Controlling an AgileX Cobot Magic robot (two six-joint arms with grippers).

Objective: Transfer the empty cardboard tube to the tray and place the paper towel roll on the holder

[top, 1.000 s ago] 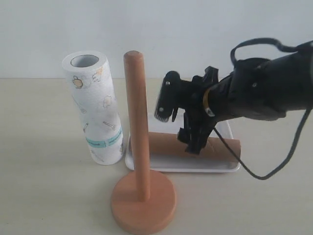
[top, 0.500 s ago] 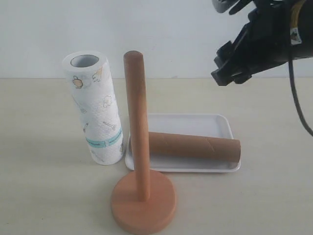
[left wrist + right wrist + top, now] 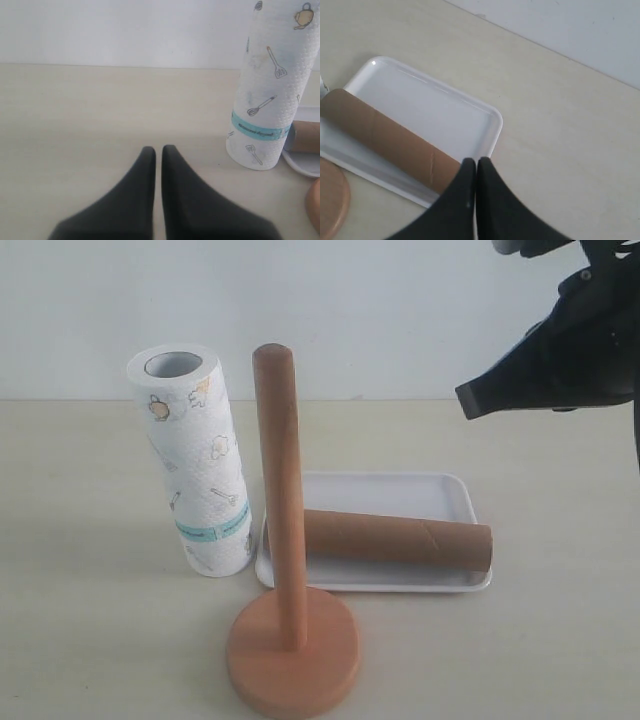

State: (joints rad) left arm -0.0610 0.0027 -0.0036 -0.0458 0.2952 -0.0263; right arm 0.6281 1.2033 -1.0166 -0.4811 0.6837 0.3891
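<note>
The empty cardboard tube (image 3: 395,538) (image 3: 385,137) lies on its side in the white tray (image 3: 400,487) (image 3: 430,107), along its front rim. To the left of the holder, the paper towel roll (image 3: 195,465) (image 3: 267,95) stands upright on the table. The holder has a bare post (image 3: 280,500) on a round base (image 3: 293,652) in front of the tray. My right gripper (image 3: 468,400) (image 3: 476,161) is shut and empty, high above the tray's right end. My left gripper (image 3: 157,149) is shut and empty, well above the table, in front and to the left of the roll, out of the exterior view.
A pale wall rises behind the beige table (image 3: 90,640). The holder's base edge shows in the right wrist view (image 3: 330,197) and in the left wrist view (image 3: 314,205).
My right gripper has lifted from the tube in the tray, moved up and to the right, and shut. The tube stays in the tray. The left gripper has not moved.
</note>
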